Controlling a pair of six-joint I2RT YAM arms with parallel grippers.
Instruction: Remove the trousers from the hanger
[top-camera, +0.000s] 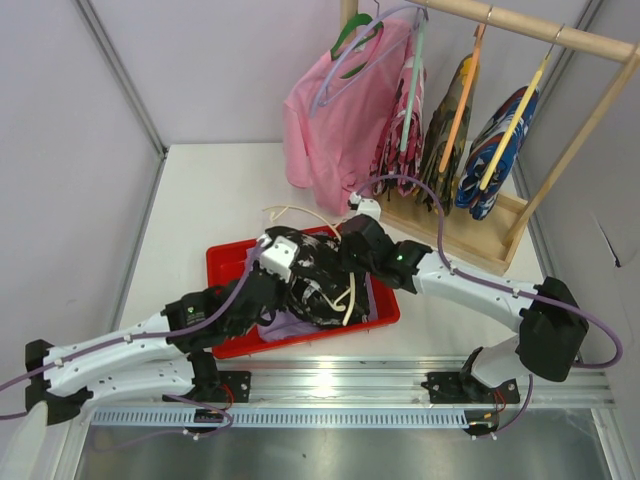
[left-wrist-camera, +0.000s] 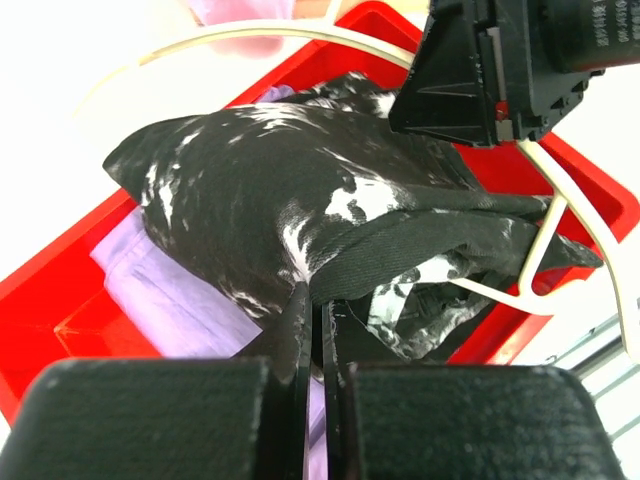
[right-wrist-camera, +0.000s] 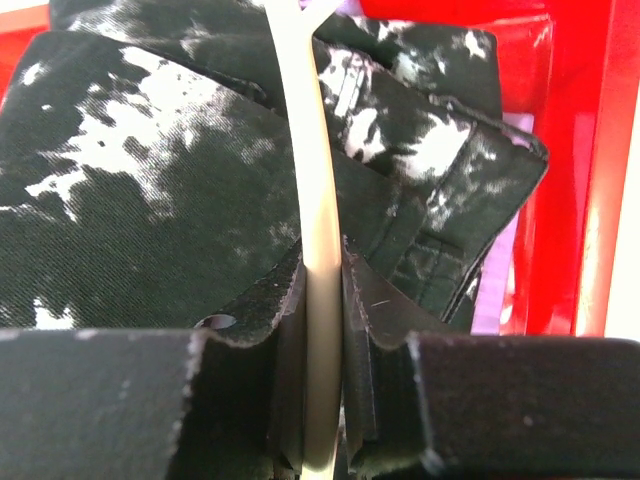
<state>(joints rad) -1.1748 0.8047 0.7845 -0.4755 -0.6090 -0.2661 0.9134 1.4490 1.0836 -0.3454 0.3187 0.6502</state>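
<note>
The black, white-speckled trousers (top-camera: 318, 272) (left-wrist-camera: 260, 170) (right-wrist-camera: 130, 150) lie bunched in a red bin (top-camera: 225, 265) (left-wrist-camera: 60, 290), still threaded on a cream hanger (top-camera: 350, 297) (left-wrist-camera: 572, 215) (right-wrist-camera: 300, 150). Under them lie the pale lavender trousers (top-camera: 285, 328) (left-wrist-camera: 170, 300). My right gripper (top-camera: 352, 255) (right-wrist-camera: 322, 265) is shut on the hanger's bar over the right part of the bin. My left gripper (top-camera: 295, 280) (left-wrist-camera: 318, 300) is shut, its tips pinching a folded edge of the black trousers at the left side of the pile.
A wooden rack (top-camera: 520, 25) stands at the back right, with a pink shirt (top-camera: 320, 130) and several patterned garments (top-camera: 500, 150) hanging on it. Its base (top-camera: 470, 235) sits just behind the bin. A metal rail (top-camera: 400, 375) runs along the near table edge.
</note>
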